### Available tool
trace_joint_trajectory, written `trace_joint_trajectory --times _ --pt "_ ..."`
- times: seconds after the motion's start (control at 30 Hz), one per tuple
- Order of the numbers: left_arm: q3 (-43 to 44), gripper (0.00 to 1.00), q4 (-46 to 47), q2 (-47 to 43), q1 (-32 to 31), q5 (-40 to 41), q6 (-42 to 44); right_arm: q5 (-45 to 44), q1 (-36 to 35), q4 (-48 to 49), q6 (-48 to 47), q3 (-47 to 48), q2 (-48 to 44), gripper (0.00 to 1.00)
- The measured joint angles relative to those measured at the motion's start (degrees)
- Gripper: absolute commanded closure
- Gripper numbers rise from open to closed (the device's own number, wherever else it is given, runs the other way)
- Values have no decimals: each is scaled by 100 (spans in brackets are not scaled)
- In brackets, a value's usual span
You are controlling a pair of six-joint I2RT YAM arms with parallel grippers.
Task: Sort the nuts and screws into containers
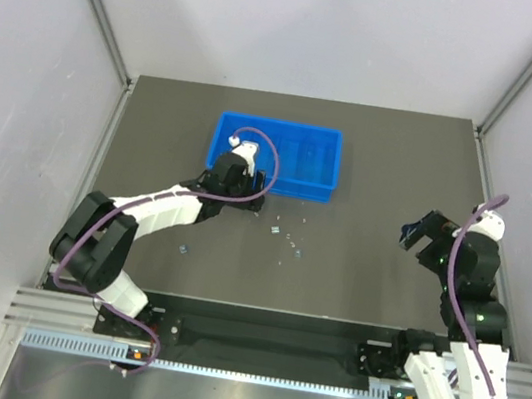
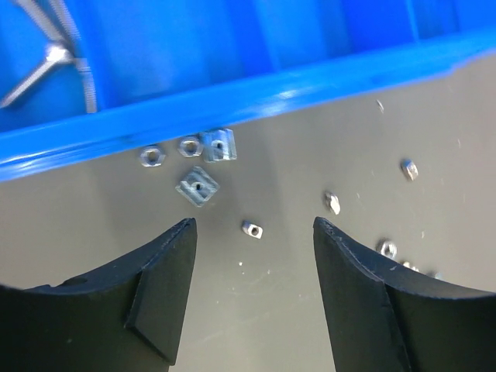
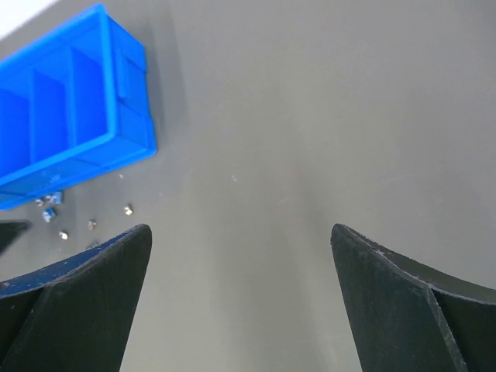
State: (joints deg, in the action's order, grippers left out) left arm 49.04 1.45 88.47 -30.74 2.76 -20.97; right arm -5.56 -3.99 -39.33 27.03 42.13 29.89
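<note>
Spread wide, the left claw (image 2: 254,225) hangs over loose nuts (image 2: 198,187) on the worktop (image 2: 263,310), just beside the blue tray (image 2: 310,77); closing could flick a small nut away or pinch two; right claw (image 3: 240,229) gapes empty, well apart.

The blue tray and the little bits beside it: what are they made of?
The tray looks like moulded plastic: uniform bright blue, with a soft glossy highlight along its rim. The nuts look like metal: silvery, with sharp glints on their flat faces. Which metal cannot be told.
</note>
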Motion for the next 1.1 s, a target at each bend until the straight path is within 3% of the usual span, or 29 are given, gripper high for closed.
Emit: trace_joint_trajectory --times 0.23,0.7,1.1 --pt "-52 34 341 463 81 -496 667 96 0 177 -181 39 -2 0" --pt "57 36 485 957 109 20 1012 114 0 179 -247 116 96 0" --pt "90 62 693 1156 221 -61 1259 103 0 177 -212 103 155 0"
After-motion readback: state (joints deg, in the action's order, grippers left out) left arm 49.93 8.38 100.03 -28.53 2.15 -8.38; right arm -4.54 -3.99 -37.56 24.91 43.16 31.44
